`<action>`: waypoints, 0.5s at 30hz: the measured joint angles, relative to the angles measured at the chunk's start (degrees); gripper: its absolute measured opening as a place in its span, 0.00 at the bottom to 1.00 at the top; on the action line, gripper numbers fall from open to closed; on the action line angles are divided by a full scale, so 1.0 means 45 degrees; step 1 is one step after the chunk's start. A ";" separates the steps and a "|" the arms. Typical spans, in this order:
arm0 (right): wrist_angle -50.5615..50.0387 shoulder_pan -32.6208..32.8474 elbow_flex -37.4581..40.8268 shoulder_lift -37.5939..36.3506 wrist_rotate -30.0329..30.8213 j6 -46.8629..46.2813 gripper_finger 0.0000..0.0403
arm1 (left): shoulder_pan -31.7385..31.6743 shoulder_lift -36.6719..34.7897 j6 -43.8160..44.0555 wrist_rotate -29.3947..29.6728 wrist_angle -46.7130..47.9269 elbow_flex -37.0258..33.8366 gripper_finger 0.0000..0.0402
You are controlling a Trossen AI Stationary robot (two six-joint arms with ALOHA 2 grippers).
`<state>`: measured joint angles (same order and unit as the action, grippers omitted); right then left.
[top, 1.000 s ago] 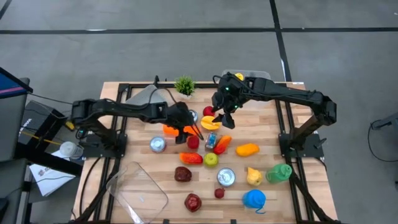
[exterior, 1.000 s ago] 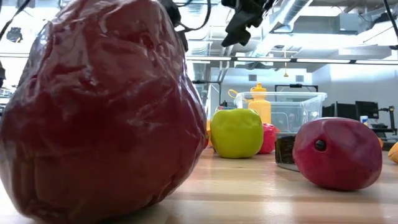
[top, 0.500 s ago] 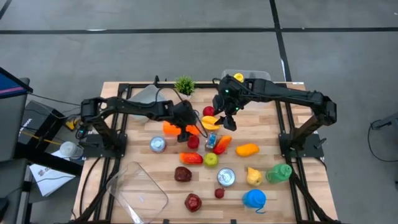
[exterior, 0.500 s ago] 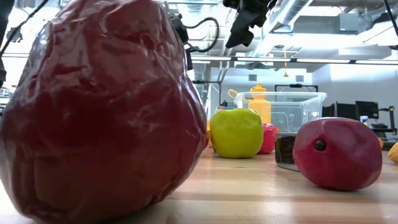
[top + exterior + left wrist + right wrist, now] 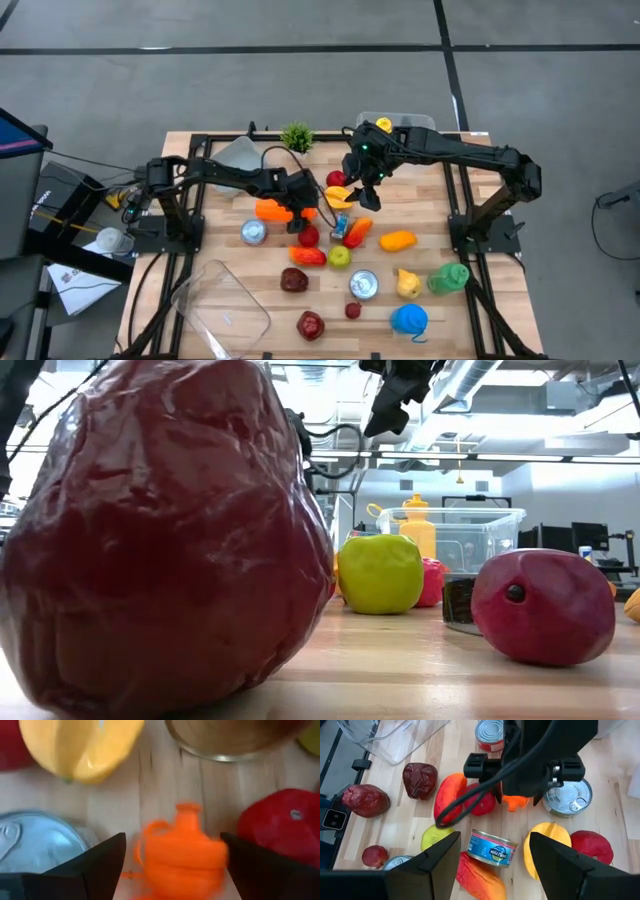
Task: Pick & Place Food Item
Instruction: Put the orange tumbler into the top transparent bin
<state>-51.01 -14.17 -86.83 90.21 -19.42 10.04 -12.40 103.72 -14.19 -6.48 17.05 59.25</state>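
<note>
A small orange jug-shaped food item lies on the wooden table, left of centre. My left gripper is open and low over it, one finger on each side; whether they touch it I cannot tell. From above, this gripper sits at the item's right end. My right gripper hangs open and holds nothing, high over a yellow fruit, a tuna can and a red fruit. The high view shows it right of centre.
Close around the orange item lie a red tomato, a yellow fruit and two cans. More fruit, peppers and a green apple fill the middle. A clear tub lies near left, another tub far back.
My left gripper has come down toward the orange item and a little toward the table's near edge, staying open. The orange item has shifted a little left and the red tomato a little toward the near edge; the other foods lie where they were.
</note>
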 joint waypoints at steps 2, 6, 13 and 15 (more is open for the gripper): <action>0.0000 -0.0010 -0.0002 -0.0002 0.0000 0.0002 0.57 | 0.0000 0.0015 -0.0088 0.0000 0.0096 -0.0015 0.73; -0.0008 -0.0019 -0.0005 -0.0005 0.0004 0.0002 0.57 | 0.0000 -0.0010 -0.0098 0.0099 0.0228 -0.0020 0.65; 0.0016 -0.0019 -0.0005 -0.0005 -0.0005 0.0060 0.57 | 0.0000 -0.0074 0.0019 0.0121 0.0248 -0.0015 0.53; 0.0059 -0.0019 -0.0005 -0.0005 -0.0019 0.0055 0.57 | 0.0000 -0.0313 0.0442 0.0121 0.0223 -0.0025 0.53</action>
<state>-50.75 -14.26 -86.85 90.19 -19.51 10.28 -12.40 102.31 -12.21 -5.93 18.05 59.13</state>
